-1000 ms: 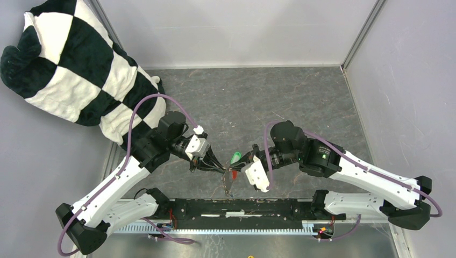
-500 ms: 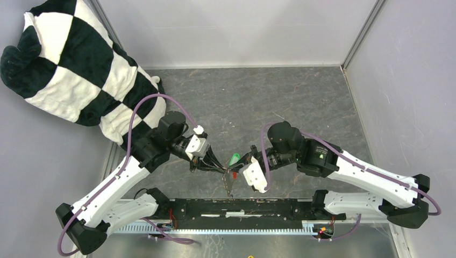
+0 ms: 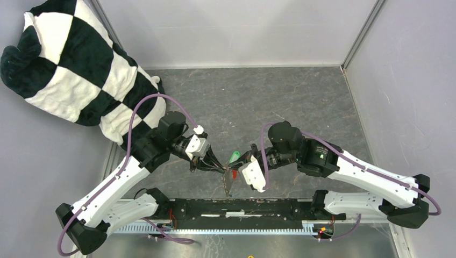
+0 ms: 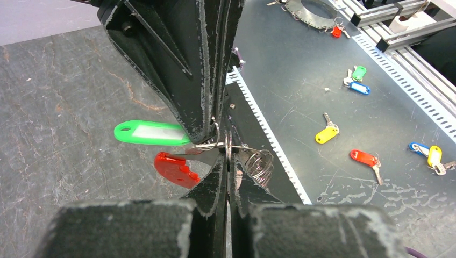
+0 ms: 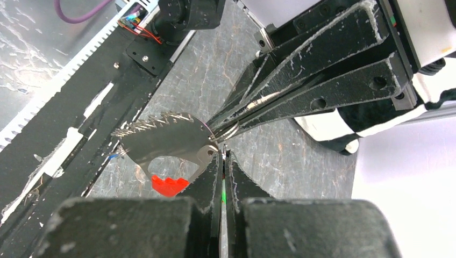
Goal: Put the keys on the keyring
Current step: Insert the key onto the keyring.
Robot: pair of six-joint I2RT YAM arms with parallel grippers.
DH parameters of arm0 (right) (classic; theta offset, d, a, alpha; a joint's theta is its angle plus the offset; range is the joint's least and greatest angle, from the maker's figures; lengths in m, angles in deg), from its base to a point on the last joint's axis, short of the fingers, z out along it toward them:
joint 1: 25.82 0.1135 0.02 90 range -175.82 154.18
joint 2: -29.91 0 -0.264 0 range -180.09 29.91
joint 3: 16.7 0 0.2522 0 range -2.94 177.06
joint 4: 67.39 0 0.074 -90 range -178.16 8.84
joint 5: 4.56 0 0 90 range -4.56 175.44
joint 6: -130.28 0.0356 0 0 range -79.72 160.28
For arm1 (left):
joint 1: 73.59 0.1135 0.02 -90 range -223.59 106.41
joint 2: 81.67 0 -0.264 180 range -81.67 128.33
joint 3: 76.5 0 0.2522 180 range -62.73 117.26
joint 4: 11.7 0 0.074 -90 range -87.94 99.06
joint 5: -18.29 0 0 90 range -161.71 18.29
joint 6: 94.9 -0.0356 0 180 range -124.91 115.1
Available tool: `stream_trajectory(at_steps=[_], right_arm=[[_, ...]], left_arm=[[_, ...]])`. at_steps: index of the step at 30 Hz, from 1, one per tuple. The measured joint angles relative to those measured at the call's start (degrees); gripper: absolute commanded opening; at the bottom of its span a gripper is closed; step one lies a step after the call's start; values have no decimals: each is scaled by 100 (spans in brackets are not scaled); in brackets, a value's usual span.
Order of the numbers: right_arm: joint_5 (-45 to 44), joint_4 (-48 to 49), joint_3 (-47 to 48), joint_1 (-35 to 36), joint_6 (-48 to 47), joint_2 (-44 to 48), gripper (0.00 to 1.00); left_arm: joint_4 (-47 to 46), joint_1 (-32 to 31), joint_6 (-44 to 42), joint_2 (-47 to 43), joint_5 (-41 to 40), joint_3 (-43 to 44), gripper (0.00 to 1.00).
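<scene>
Both grippers meet above the table's front edge. My left gripper is shut on the keyring's thin ring, seen edge-on between its tips. From the ring hang a red tag, a flat silver plate and a wire coil clump. My right gripper is shut on the green key. Its oblong green head with a white label sticks out sideways, and green shows between the closed jaws. The tips of the two grippers touch at the ring. Blue keys show on the metal surface.
A black-and-white checked cushion lies at the back left, against the wall. A black rail runs along the front edge under the grippers. Several spare keys with coloured heads lie on the metal floor below the table.
The right arm has shifted slightly left, bringing its gripper closer against the left one. Both grippers stay shut and the left arm has held still.
</scene>
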Motion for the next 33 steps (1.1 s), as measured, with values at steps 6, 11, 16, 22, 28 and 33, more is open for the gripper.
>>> stream_trajectory(at_steps=[6, 11, 16, 22, 28, 33], right_arm=[[-186, -7, 7, 0, 7, 0, 1], [-225, -11, 17, 0, 20, 0, 1], [-179, -31, 24, 0, 20, 0, 1], [-39, -46, 61, 2, 17, 0, 1], [20, -48, 146, 2, 17, 0, 1], [57, -46, 188, 28, 15, 0, 1]], left_arm=[[0, 0, 0, 0, 0, 0, 2], [0, 0, 0, 0, -2, 0, 2], [2, 0, 2, 0, -39, 0, 2], [2, 0, 42, 0, -116, 0, 2], [-9, -2, 153, 0, -129, 0, 2], [-13, 0, 168, 0, -131, 0, 2]])
